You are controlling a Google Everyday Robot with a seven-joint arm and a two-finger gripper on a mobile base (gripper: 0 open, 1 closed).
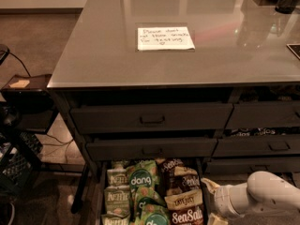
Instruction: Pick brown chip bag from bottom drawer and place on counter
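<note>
Hand (211, 201): spread, empty, at drawer's (100, 189) right side. Brown chip bag (186, 209): just left of hand, among green bags. Advice: close on its tan top alone.

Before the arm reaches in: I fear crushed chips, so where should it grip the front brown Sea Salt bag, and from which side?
Take the brown chip bag by its tan top band, from above. It lies face up in the bottom drawer, wedged against green bags, so its sides are blocked; the flat band likely holds fewer chips. The claw hovers open right of it.
</note>
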